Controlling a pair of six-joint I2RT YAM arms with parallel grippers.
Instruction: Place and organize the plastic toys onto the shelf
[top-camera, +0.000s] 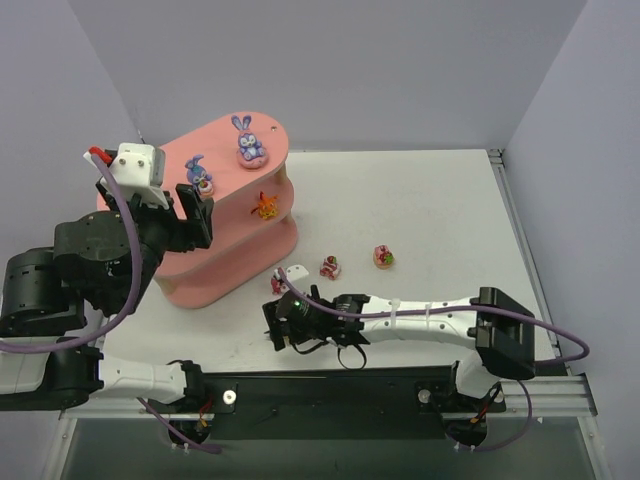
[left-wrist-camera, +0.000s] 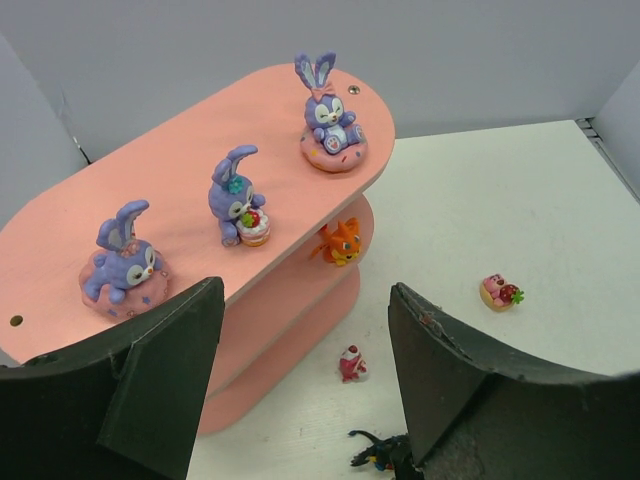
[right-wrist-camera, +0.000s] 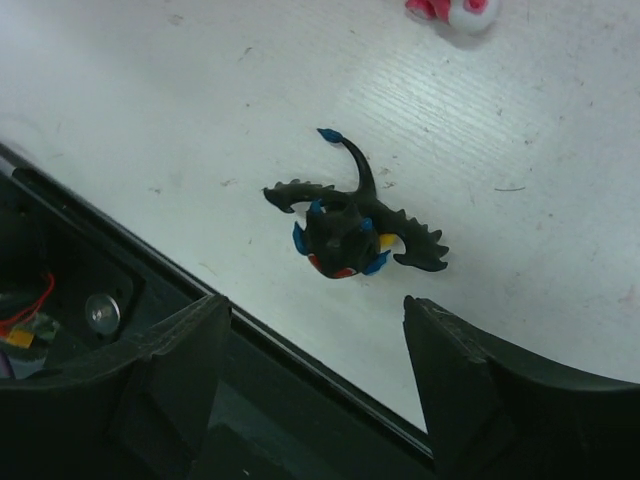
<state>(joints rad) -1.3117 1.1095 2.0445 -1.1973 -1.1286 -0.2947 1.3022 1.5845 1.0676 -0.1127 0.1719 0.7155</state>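
The right claw (right-wrist-camera: 312, 310) hangs with jaws apart. The black spiky toy (right-wrist-camera: 345, 235) lies on the desk (right-wrist-camera: 150, 80) just ahead of the gap, untouched. The left claw (left-wrist-camera: 305, 290), also apart, faces the shelf (left-wrist-camera: 200, 140).
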